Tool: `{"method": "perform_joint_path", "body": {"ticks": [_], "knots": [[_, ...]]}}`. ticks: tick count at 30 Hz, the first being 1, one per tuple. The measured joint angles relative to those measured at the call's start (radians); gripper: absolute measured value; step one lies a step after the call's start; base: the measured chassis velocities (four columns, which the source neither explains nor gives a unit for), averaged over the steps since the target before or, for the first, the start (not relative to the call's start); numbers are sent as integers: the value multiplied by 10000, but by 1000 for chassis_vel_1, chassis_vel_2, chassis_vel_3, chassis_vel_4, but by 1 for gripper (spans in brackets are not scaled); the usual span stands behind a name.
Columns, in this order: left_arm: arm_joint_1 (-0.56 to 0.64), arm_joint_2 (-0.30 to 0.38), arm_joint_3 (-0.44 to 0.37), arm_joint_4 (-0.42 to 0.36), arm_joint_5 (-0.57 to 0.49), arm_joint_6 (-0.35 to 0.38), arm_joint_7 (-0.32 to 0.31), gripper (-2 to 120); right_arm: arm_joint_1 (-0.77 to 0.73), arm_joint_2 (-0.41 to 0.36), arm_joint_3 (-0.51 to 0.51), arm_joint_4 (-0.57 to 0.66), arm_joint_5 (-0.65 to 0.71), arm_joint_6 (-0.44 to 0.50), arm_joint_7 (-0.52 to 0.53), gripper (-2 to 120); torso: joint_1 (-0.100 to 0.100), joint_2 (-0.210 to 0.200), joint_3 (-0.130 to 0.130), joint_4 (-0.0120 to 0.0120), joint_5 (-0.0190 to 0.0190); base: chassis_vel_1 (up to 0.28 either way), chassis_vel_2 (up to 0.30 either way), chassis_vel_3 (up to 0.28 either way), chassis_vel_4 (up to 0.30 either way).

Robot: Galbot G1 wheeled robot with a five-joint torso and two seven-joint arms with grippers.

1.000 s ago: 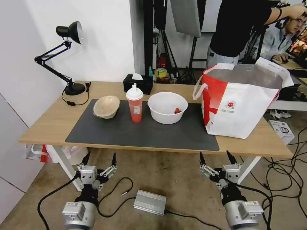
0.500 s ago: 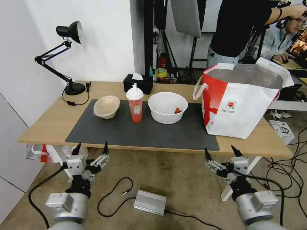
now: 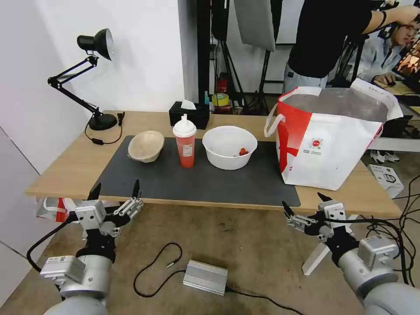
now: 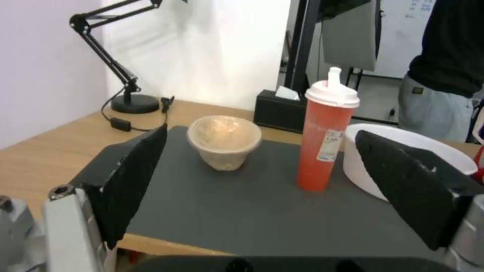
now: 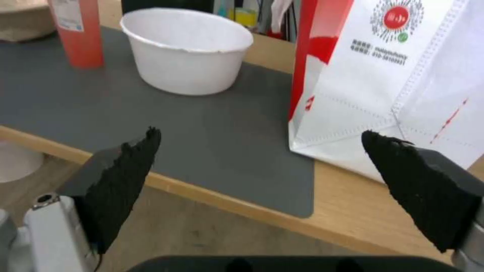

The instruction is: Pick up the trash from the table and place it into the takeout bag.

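On the table [image 3: 65,170], three pieces of trash stand in a row on the dark grey mat [image 3: 197,181]: a tilted beige paper bowl [image 3: 145,146], a red drink cup [image 3: 184,142] with a white dome lid, and a white plastic bowl [image 3: 229,148] holding red scraps. The red-and-white takeout bag [image 3: 332,135] stands open at the table's right end. My left gripper [image 3: 115,187] is open at the front edge, facing the paper bowl [image 4: 224,141] and cup [image 4: 326,132]. My right gripper [image 3: 303,200] is open above the front edge, near the mat's right corner, facing the white bowl [image 5: 189,53] and bag [image 5: 393,75].
A black desk lamp [image 3: 94,43] and its cord occupy the table's back left. A black tissue box [image 3: 189,114] sits behind the cup. A silver box [image 3: 204,277] and cables lie on the floor under the table. A person [image 3: 323,39] stands behind the bag.
Both grippers have risen further above the level of the table's front edge, the left drifting left and the right drifting right. Things on the table have not moved.
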Motion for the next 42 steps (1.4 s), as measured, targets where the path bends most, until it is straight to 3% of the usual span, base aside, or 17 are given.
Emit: {"method": "perform_joint_path", "body": {"ticks": [8,20,32,42], "knots": [[1,64,238,161,-44,538,34,100,157,-330,133,-19,281,659,-668,100,0,0,0,0,-1,0,0,0,0],[-31,18,424,439,-73,601,72,100,844,-1257,322,-36,1349,1345,-1226,100,0,-1,0,-1,1,0,0,0,0],[36,-99,447,488,-71,640,42,100,2490,-3121,200,-324,3541,1808,-1590,100,0,-1,1,0,0,0,0,0,0],[10,-106,452,503,-70,641,35,100,3197,-4361,86,-717,4524,2243,-1990,100,1,-1,1,-1,0,0,0,0,0]]}}
